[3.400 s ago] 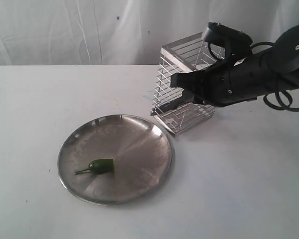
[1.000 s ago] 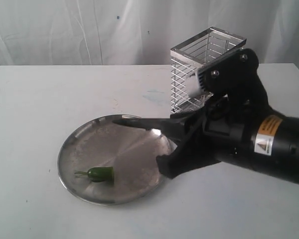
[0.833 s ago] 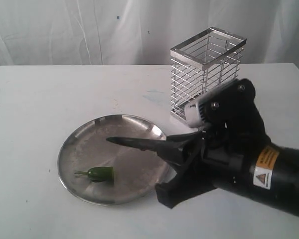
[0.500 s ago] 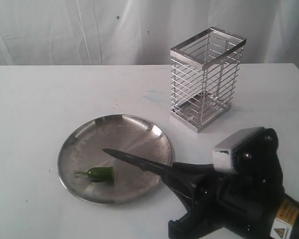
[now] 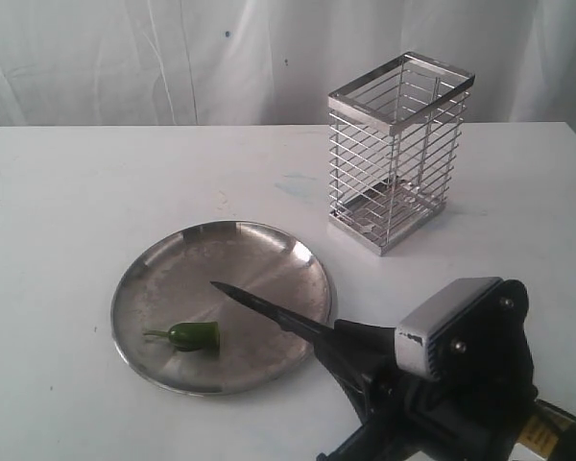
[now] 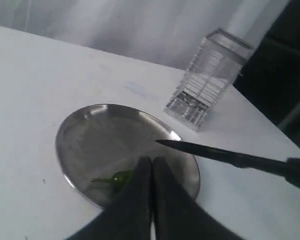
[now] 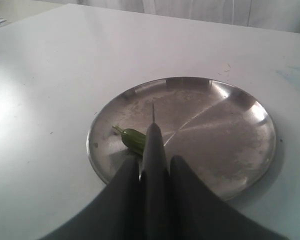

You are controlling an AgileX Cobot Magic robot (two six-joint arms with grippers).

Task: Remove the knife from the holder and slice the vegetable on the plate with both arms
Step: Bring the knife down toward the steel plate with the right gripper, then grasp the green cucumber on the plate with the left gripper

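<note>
While the ext. view holds 1 of each thing, only the plate (image 5: 139,279), lower left of centre on the white table (image 5: 67,182), has contents: 1 green chili (image 5: 195,334) near its front-left rim. The wire holder (image 5: 396,154) stands upright at upper right, well apart from the plate. The right gripper (image 5: 357,353), bottom right, is clamped on the handle of the knife (image 5: 267,309). The blade slants up-left over the plate, tip near the chili but apart from it.

Left wrist view: 1 left gripper (image 6: 151,163), fingers pressed together w/ nothing between them, raised in front of the plate (image 6: 65,132). Also 1 knife (image 6: 215,152) and 1 holder (image 6: 210,75).

Right wrist view: right gripper (image 7: 154,162) fingers hug the knife (image 7: 153,135) on both sides. Its tip points across the plate (image 7: 271,131), w/ 1 chili (image 7: 134,140) just beside the blade.
</note>
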